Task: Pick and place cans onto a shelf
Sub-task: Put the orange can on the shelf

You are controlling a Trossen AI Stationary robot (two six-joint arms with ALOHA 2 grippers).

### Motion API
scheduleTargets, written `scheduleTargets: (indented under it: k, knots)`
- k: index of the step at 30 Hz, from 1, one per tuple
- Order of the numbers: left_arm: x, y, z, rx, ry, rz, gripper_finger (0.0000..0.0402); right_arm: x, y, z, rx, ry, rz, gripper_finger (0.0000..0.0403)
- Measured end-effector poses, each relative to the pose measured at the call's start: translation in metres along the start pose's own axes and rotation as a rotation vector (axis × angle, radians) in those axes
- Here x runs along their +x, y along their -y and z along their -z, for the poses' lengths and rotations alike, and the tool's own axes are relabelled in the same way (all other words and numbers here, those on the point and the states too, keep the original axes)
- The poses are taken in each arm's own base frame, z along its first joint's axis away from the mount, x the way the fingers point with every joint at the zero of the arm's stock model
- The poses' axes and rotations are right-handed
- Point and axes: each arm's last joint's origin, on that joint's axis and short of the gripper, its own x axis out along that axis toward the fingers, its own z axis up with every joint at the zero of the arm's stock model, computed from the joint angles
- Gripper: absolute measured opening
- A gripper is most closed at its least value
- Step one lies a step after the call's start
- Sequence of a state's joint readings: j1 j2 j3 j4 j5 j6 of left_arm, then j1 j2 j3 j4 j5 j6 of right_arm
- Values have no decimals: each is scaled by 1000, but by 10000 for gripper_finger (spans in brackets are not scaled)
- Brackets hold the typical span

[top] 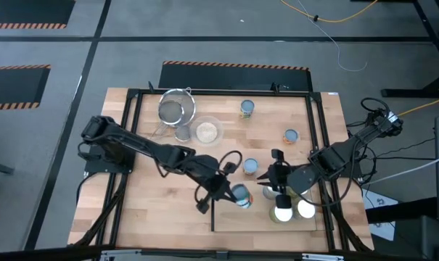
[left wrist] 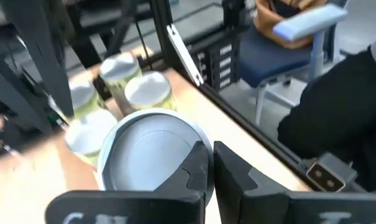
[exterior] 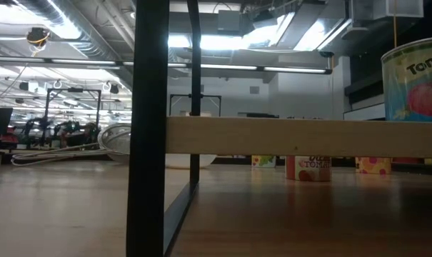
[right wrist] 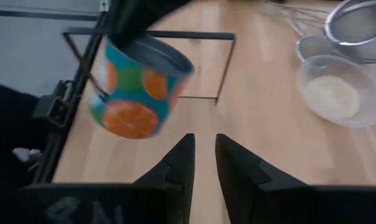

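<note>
High view, left gripper (top: pixel 230 190): we see its fingers pinched on the rim of a blue-topped can (top: pixel 240 194), tilted in the air over the shelf (top: pixel 237 221).
Held can: in the right wrist view it shows orange fruit on a teal label.
Right gripper (top: pixel 271 176): we see narrowly parted fingers holding nothing, just beside the held can.
Shelf cans (top: pixel 292 210): four pale tops stand near the right gripper.

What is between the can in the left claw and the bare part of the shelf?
Nothing visible. The can hangs tilted in the left claw at the shelf's bare left end. The right claw and four white-topped cans sit farther right, beside that path, not in it.
</note>
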State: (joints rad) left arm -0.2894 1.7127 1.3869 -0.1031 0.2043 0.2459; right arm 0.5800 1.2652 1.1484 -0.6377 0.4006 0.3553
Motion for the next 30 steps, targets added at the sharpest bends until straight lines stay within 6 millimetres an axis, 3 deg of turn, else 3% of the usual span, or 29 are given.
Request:
scheduleTargets:
  k: [11,30]
  knots:
    - [26,-1,28,-28,-120,21,5,0,0,0,1,-4,-10,69]
    - [26,-1,28,-27,-118,15,5,0,0,0,1,-5,-9,69]
